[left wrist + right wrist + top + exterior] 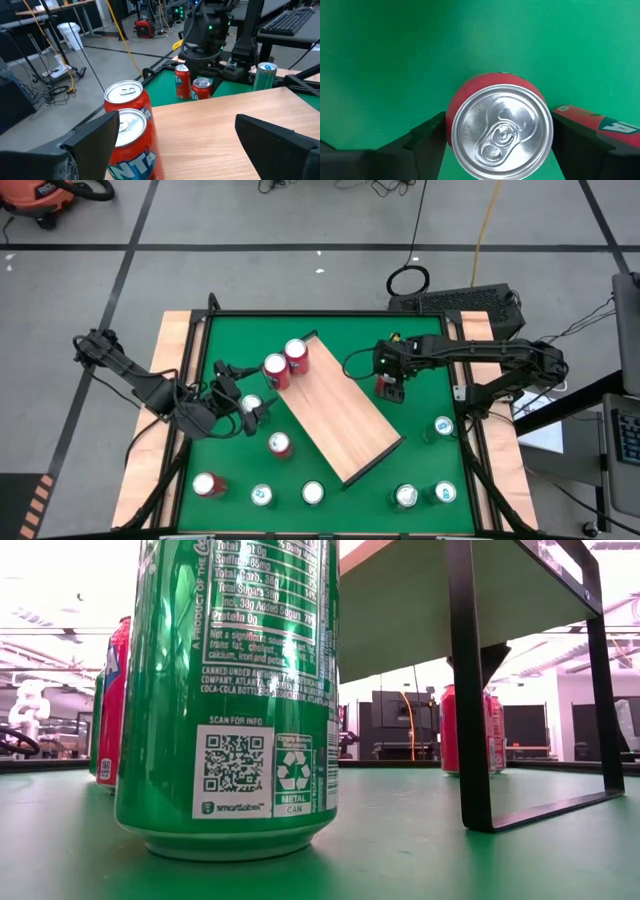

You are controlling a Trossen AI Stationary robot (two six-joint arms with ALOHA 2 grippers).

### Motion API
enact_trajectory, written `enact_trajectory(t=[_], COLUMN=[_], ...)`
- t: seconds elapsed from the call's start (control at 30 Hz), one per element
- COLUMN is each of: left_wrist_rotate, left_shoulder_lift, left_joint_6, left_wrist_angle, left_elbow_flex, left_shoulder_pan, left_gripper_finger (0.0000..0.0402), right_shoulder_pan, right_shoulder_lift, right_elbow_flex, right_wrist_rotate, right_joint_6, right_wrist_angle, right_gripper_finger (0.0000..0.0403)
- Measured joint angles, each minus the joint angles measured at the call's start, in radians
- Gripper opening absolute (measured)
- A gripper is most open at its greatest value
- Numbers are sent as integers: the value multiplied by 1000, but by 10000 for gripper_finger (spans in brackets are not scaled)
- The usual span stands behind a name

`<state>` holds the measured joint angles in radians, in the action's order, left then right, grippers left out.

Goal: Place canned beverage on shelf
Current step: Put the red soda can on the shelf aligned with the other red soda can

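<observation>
The shelf (340,420), a light wood board on dark legs, stands slantwise mid-table. Two red cans (285,363) stand on its far left end, also seen in the left wrist view (131,130). My left gripper (185,145) is open and level at the shelf's left side (248,412), short of those cans. My right gripper (390,385) points down at the shelf's right over a red can (500,132) that stands upright on the green table. Its fingers sit close on either side of the can. A second red can (607,125) stands right beside it. My right gripper comes at the red can from above, one finger (427,137) on each side of its upper wall (470,82). The fingers touch it. The can stands upright on the table.
Several more cans stand on the table: a red one (280,444) and another (252,405) by the left gripper, a row along the near edge (313,493), and one at the right (443,426). A green can (235,690) fills the low view beside the shelf's dark leg (470,690).
</observation>
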<state>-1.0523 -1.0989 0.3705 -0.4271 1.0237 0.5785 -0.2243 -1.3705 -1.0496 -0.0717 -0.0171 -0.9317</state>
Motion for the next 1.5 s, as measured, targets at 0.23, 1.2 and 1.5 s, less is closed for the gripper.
enact_trajectory(t=[0.23,1.2,1.5], left_wrist_rotate=[0,103,200], left_shoulder_lift=[-27,-252,-309], left_joint_6=[14,-433,-429], left_wrist_angle=[1,655,723], left_elbow_flex=[0,-1,-1], left_shoulder_pan=[0,-41,-60], left_gripper_finger=[398,398,398], right_shoulder_pan=[4,196,342], right_shoulder_lift=[-2,34,20], right_elbow_flex=[-107,-630,-630], right_wrist_rotate=[-35,8,23], right_joint_6=[46,273,377], right_wrist_angle=[-106,-148,-23], right_gripper_finger=[289,288,288])
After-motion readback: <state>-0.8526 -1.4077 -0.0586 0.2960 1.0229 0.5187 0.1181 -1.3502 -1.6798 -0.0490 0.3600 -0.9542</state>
